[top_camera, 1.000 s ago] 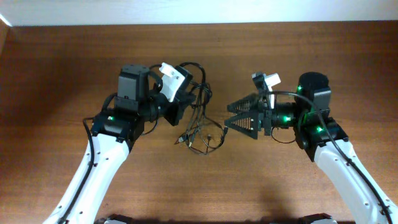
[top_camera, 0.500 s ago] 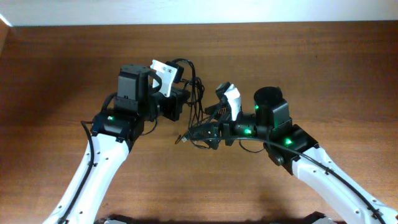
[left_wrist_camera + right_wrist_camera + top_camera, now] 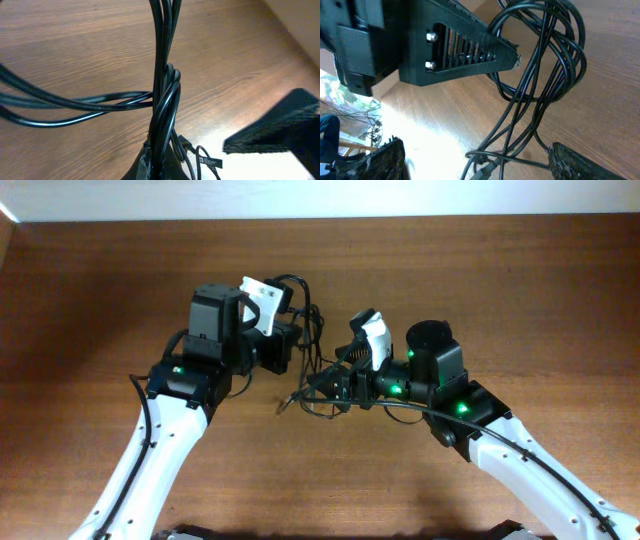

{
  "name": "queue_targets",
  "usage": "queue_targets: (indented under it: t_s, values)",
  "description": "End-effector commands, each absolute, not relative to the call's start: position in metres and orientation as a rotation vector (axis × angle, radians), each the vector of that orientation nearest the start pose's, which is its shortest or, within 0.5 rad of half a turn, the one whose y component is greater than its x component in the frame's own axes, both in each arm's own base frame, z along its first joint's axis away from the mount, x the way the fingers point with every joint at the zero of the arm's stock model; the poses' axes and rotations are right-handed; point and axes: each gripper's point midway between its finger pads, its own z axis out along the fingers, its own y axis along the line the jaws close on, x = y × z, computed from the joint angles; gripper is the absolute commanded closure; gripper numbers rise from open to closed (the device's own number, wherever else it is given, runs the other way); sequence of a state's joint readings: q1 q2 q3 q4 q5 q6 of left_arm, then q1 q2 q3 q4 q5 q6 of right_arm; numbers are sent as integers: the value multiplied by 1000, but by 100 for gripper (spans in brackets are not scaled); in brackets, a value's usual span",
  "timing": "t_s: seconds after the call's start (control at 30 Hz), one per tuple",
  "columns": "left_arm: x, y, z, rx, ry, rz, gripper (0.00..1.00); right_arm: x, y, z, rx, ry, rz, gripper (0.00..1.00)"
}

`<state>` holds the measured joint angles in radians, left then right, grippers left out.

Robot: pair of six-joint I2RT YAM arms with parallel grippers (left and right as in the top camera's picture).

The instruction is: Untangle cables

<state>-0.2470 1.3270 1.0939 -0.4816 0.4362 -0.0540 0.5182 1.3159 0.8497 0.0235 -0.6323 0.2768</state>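
**Two grippers at one knot of black cables**

Several thin black cables (image 3: 312, 370) hung in a tangled bunch over the middle of the wooden table (image 3: 100, 300), between the two arms. The left gripper (image 3: 293, 342) held the bunch up from its top. In its wrist view the jaws appeared pressed onto the strands at the bottom edge. From there the cords ran away together and wound round each other in a tight twist (image 3: 167, 95). A few strands branched off sideways from that twist.

The right gripper (image 3: 534, 100) sat low in the tangle with its jaws spread wide, one above and one below. Loops of cable passed through the gap, but nothing was pinched. The plugs (image 3: 285, 407) dangled at the loose ends, well above the table.

The step in hand looked like picking out one strand while the left gripper anchored the rest. To do it well, the right gripper should probably close on a single cord, not the whole loop. A spot on the free side of the twist, near a plug end, would suit best. A slow pull away from the left gripper would likely loosen the wrap. If the twist tightened instead, easing off and choosing another strand would be wiser.
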Motion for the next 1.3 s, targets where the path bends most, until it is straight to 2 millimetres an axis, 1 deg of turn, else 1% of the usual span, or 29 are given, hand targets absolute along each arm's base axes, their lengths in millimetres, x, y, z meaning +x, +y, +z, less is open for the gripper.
queue_targets:
  t_s: [0.0, 0.07, 0.13, 0.23, 0.3, 0.4, 0.5, 0.6, 0.7, 0.73, 0.93, 1.13, 1.23, 1.27]
  values:
    - [354, -165, 221, 435, 2244, -626, 100, 285, 290, 227, -710, 1967, 1147, 7]
    - [352, -174, 221, 441, 2243, -650, 100, 283, 294, 229, -726, 1953, 1150, 6]
    - [349, -182, 223, 444, 2243, -675, 100, 285, 293, 226, -717, 1964, 1136, 6]
    - [347, -185, 223, 356, 2272, -735, 100, 290, 294, 211, -704, 2009, 1123, 6]
    - [344, -189, 225, 376, 2267, -775, 100, 293, 296, 200, -701, 2035, 1124, 6]
    - [343, -191, 225, 381, 2266, -786, 100, 296, 298, 193, -700, 2045, 1124, 7]
    - [340, -194, 227, 397, 2260, -818, 100, 296, 298, 193, -700, 2045, 1124, 6]
    - [341, -194, 227, 395, 2260, -812, 100, 295, 299, 195, -710, 2036, 1138, 7]
    - [347, -186, 223, 361, 2271, -743, 100, 290, 306, 208, -751, 1968, 1197, 9]
    - [346, -186, 224, 363, 2271, -749, 100, 291, 306, 208, -752, 1965, 1198, 9]
    - [337, -198, 229, 413, 2256, -849, 100, 291, 305, 207, -749, 1971, 1193, 9]
    - [330, -206, 233, 450, 2243, -925, 100, 295, 301, 199, -716, 2014, 1149, 9]
    - [334, -201, 231, 442, 2245, -884, 100, 296, 300, 198, -715, 2018, 1143, 10]
    - [342, -191, 226, 397, 2261, -794, 100, 295, 300, 198, -715, 2018, 1143, 10]
